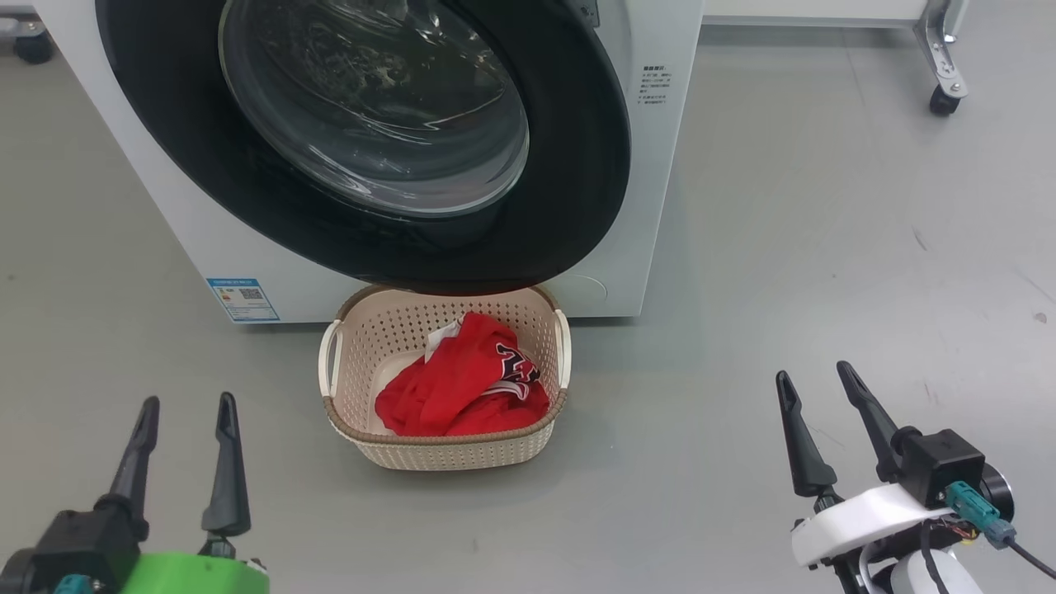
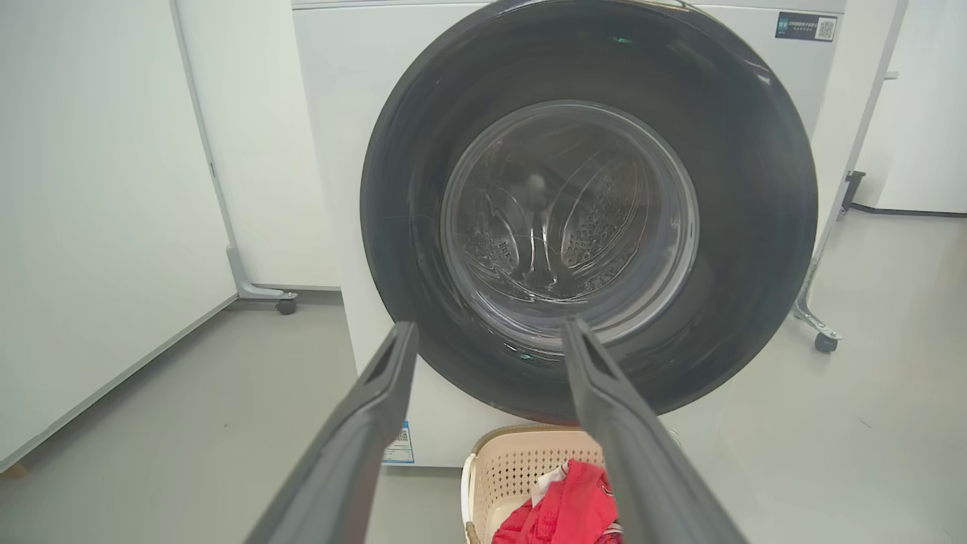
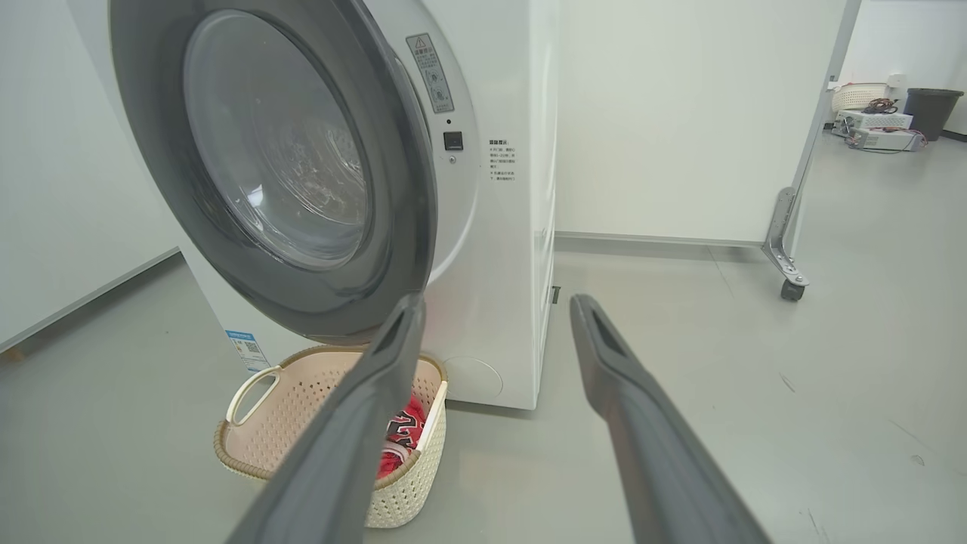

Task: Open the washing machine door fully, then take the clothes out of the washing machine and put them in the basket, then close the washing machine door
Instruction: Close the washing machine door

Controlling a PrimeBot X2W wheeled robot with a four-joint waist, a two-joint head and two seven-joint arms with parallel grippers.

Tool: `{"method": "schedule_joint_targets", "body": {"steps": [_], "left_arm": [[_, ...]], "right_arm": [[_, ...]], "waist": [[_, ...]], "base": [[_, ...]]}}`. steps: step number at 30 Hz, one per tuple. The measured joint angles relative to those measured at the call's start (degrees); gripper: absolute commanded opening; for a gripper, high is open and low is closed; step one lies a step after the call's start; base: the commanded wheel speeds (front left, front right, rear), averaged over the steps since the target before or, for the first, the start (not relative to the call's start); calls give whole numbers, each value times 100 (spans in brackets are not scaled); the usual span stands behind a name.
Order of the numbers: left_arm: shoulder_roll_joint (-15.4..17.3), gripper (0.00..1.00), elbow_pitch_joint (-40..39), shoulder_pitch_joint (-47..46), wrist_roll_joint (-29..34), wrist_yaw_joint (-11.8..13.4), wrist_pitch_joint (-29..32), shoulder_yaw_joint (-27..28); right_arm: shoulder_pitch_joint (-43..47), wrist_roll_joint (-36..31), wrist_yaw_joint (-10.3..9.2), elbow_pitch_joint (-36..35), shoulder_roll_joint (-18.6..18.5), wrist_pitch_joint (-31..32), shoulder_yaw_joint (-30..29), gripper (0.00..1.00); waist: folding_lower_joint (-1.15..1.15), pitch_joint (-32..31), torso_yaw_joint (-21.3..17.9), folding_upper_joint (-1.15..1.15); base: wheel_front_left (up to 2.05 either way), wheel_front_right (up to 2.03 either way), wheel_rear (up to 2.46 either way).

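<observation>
The washing machine (image 1: 657, 206) is white, its door (image 1: 577, 165) glossy black-rimmed. Before it stands a cream, hole-patterned basket (image 1: 462, 452) with a brown rim and red clothes (image 1: 445, 388) printed navy-and-white.

Left of the basket (image 1: 450, 455), the left gripper (image 1: 188, 400) pairs long, tapered dark fingers with a bright green mount; right of it, the right gripper (image 1: 813, 371) wears white casing, a black block and a teal-plugged cable.

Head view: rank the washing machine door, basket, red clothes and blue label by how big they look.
1. washing machine door, even with its top cropped
2. basket
3. red clothes, lying inside the basket
4. blue label
</observation>
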Motion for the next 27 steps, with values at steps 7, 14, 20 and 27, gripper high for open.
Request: {"method": "schedule_joint_targets", "body": {"steps": [7, 14, 20, 27], "left_arm": [[-165, 100, 147, 179, 136, 127, 16, -171], [-266, 100, 170, 260, 197, 186, 41, -277], [-341, 100, 172, 263, 240, 233, 41, -285], [-381, 100, 172, 266, 291, 259, 41, -283]], "right_arm": [[142, 0, -7, 0, 3, 1, 4, 100], [178, 0, -49, -22, 4, 1, 10, 100], [180, -1, -51, -42, 3, 0, 11, 100], [185, -44, -58, -74, 2, 1, 25, 100]], "waist": [[0, -37, -54, 0], [0, -36, -91, 0], [0, -38, -99, 0], [0, -38, -97, 0]], "base": [[0, 0, 0], [0, 0, 0], [0, 0, 0], [0, 0, 0]]}}
